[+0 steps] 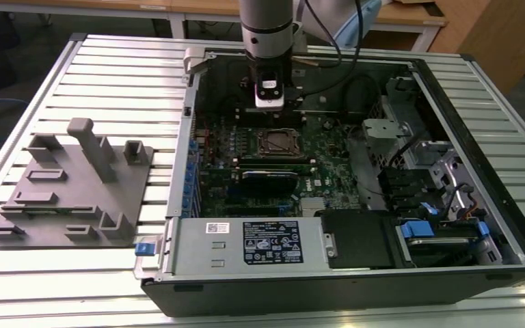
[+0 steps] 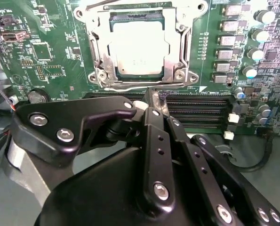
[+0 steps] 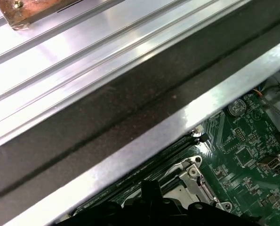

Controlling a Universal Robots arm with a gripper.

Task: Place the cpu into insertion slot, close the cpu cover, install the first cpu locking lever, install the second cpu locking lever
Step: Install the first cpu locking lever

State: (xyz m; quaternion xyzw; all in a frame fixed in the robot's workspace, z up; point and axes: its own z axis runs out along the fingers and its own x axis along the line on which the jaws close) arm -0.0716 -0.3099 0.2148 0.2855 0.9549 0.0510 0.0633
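- Worktop [image 1: 80, 82]: ribbed metal slats, carrying an open computer case [image 1: 445, 89] lying on its side, with a grey fixture plate [image 1: 71, 191] at the case's 9 o'clock in the exterior view.
- Robot arm [image 1: 267, 27]: comes straight down into the case at the 12 o'clock side of the exterior view and hangs above the green circuit board [image 1: 335, 164].
- Power supply [image 1: 244, 242]: grey box with a label, at the 6 o'clock edge of the case in the exterior view.
- Pincer [image 2: 151, 96]: black fingers drawn together to a narrow tip, nothing between them, hovering over the memory slots [image 2: 196, 106] just beside the socket; the tip is just short of the socket frame's near edge.
- Insertion slot [image 1: 278, 142]: near the middle of the board in the exterior view, directly at 6 o'clock of the arm's wrist.
- Cpu cover [image 2: 102, 44]: metal frame lying down flat over the socket, the chip showing through its square window; its corner [image 3: 192, 175] also shows in the first wrist view.
- Cpu [image 2: 137, 49]: dull silver top, seated flat in the socket inside the cover window.
- Locking levers: cannot tell whether they are latched.
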